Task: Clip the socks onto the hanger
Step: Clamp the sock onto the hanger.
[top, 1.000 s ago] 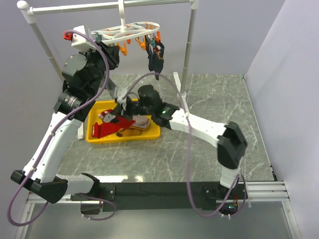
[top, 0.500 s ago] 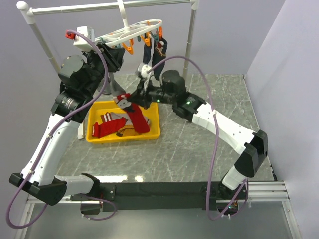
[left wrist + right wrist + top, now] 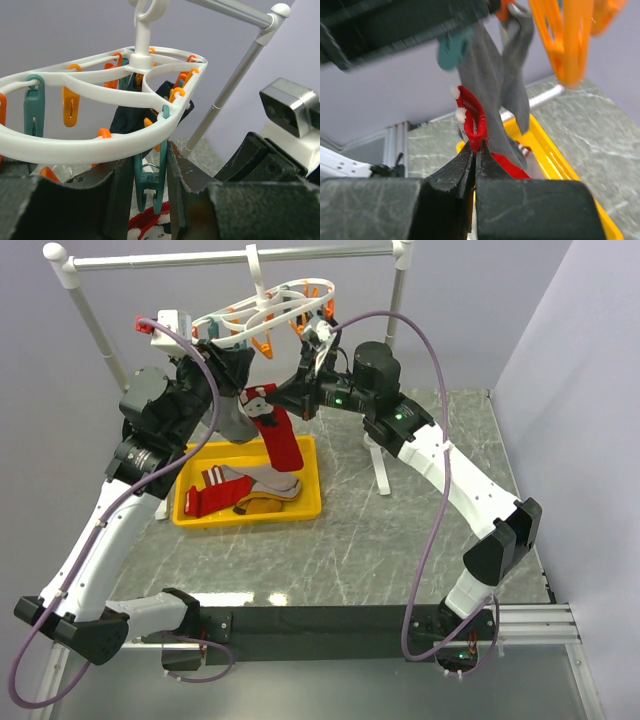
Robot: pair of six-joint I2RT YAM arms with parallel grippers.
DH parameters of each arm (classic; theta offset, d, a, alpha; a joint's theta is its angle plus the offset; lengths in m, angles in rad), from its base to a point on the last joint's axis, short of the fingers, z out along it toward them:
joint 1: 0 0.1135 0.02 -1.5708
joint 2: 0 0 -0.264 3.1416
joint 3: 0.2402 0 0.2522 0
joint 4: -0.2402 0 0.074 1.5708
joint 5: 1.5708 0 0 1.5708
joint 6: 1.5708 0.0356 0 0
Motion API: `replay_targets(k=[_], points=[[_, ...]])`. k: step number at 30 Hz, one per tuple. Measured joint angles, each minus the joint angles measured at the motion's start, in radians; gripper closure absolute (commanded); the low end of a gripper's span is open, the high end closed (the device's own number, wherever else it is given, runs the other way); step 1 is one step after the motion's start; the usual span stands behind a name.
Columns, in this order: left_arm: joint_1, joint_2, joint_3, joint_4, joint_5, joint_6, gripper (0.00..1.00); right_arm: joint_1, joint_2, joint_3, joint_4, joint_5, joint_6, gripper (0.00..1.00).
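While the right end effector [image 3: 474, 152] pinches a red sock [image 3: 472, 122] beneath the hanger [image 3: 90, 142], the left end effector [image 3: 150, 160] grips a teal clothespin [image 3: 148, 187].

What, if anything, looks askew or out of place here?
The hanger hangs tilted from the rail, its left end lower in the top view, where the left gripper pinches a teal clothespin. Nothing else stands out.
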State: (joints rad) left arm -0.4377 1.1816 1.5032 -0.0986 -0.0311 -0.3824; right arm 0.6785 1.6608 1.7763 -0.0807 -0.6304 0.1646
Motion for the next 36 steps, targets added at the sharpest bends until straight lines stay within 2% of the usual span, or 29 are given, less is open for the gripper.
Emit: replay_targets(k=[19,36], points=[[0.005,-0.027,-0.057,0.102,0.048,-0.001,0.67,-0.026,0.115,0.139,0.065,-0.126,0.225,1.00],[0.021,-0.027,-0.071,0.137,0.078,-0.011,0.68,-0.039,0.115,0.143,0.175,-0.206,0.371,1.00]])
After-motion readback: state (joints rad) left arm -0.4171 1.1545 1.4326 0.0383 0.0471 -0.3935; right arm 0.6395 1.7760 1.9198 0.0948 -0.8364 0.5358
